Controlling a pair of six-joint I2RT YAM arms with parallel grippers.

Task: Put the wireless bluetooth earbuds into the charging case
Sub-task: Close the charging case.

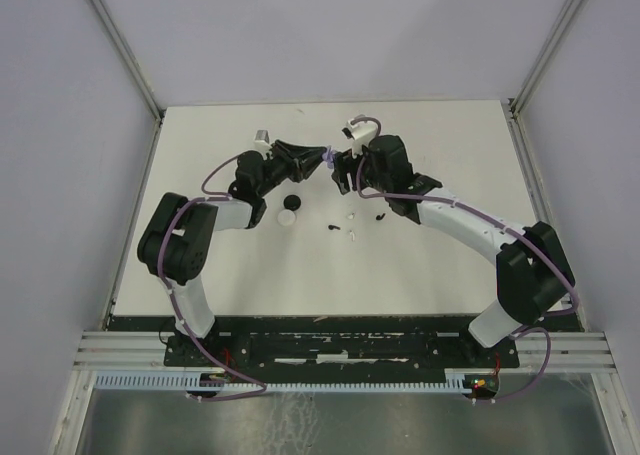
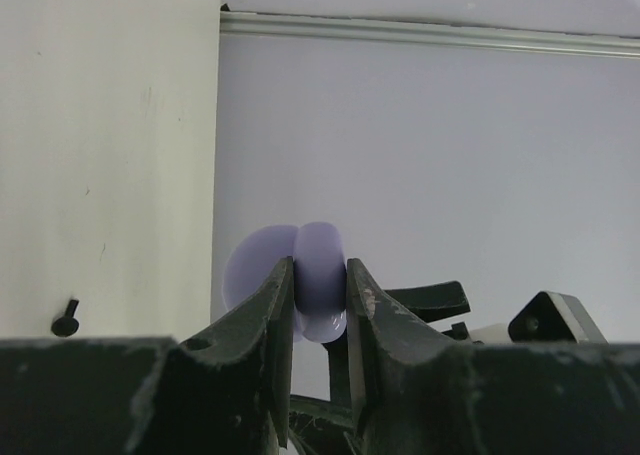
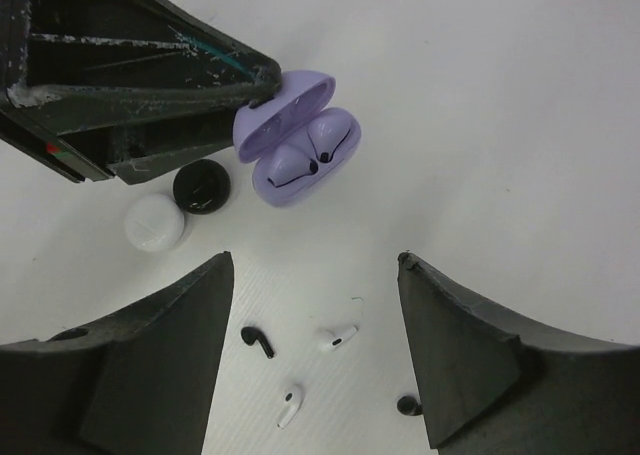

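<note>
- Table [image 1: 450, 265]: white. All loose items lie in its far half, about midway between the left and right edges.
- Left gripper [image 2: 320, 280]: closed on the charging case [image 3: 300, 135], one finger pressed against each side. It holds the case off the surface, toward the far edge.
- Right gripper [image 3: 315, 265]: jaws spread wide with nothing between them. It sits just beside the case on its right.
- Charging case: lilac, lid open. Two pale lilac seated earbuds [image 3: 330, 140] appear to rest in its wells.
- Black puck [image 3: 202, 187] and white puck [image 3: 155, 223]: on the table just beside each other, on the near-left side of the case.
- Loose on the table, nearer the near edge than the case:
  - black earbud [image 3: 257, 341]
  - white earbud [image 3: 338, 337]
  - second white earbud [image 3: 290, 405]
  - second black earbud [image 3: 408, 407], partly hidden by a finger
</note>
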